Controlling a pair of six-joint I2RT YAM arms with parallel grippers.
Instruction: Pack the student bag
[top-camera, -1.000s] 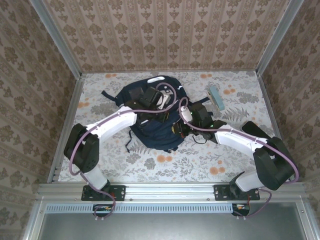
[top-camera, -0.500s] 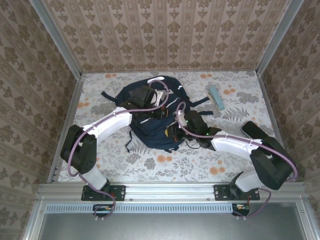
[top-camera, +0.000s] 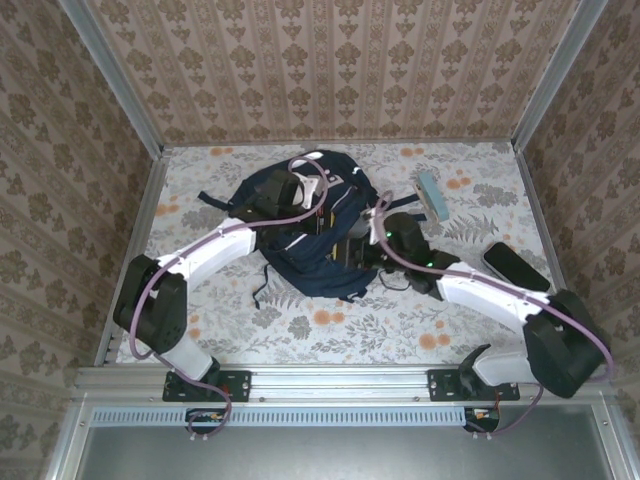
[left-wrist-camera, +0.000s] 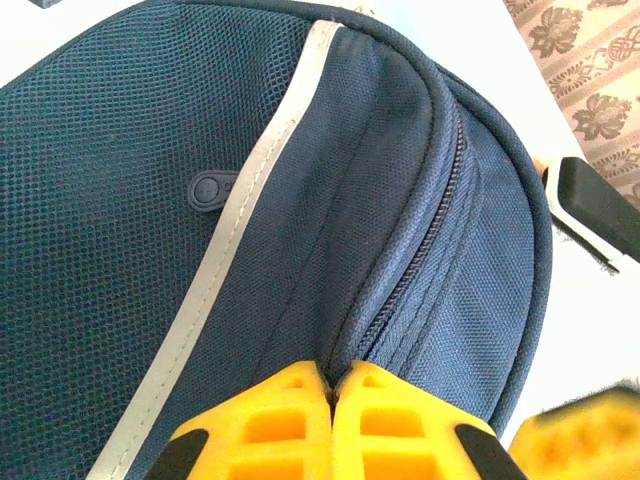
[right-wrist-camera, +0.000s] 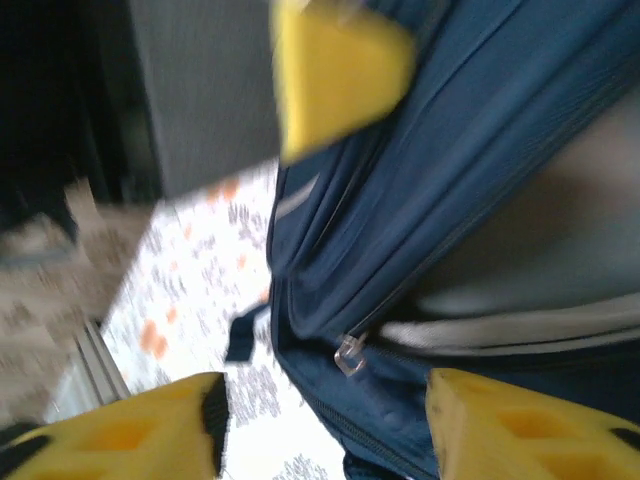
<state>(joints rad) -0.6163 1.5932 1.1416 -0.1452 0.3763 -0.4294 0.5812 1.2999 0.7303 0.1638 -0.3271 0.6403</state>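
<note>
Floral bench (top-camera: 400, 320) carries the student bag (top-camera: 320, 255) at its middle, toward the far side, between both arms. Left tool (left-wrist-camera: 332, 400) is pressed together, pinching bag fabric by the zipper; right tool (right-wrist-camera: 320, 420) is spread just beside the bag's right side, with a zipper pull (right-wrist-camera: 350, 355) in the gap, not gripped. Light blue box (top-camera: 432, 194) and black flat item (top-camera: 514, 265) lie apart on the right.

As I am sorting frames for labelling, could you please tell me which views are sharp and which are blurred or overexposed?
Top external: sharp and evenly lit, the student bag clearly outlined. Left wrist: crisp mesh and zipper, but the tabletop behind washes out to white. Right wrist: motion-blurred throughout, the right fingers and the bag smeared.
</note>
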